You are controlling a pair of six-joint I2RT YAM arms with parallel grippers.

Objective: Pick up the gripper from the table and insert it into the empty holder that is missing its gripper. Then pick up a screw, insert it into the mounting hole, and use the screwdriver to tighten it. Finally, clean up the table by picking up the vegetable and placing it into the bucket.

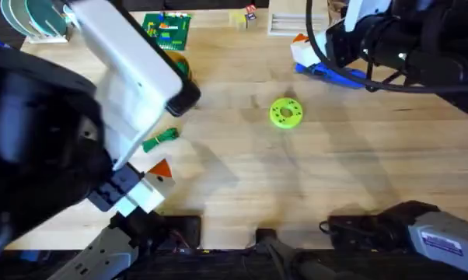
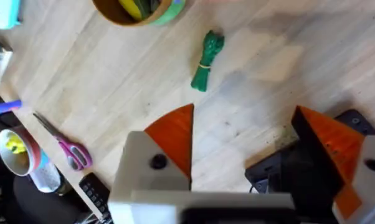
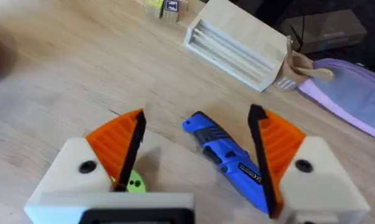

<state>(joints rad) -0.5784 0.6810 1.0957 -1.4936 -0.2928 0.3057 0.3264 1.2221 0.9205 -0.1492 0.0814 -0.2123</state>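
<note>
On the counter (image 1: 335,163), the vegetable (image 1: 161,139) lies at nine o'clock from the disc (image 1: 285,112); the screwdriver (image 1: 331,73) at one o'clock.

Light wood table (image 1: 335,171) is filling the scene, planks running across, soft shadows lying over it under even light. A slotted wood block (image 3: 237,43) is sitting near the far edge. Past the table's edge, dark floor (image 2: 25,199) is showing.
</note>
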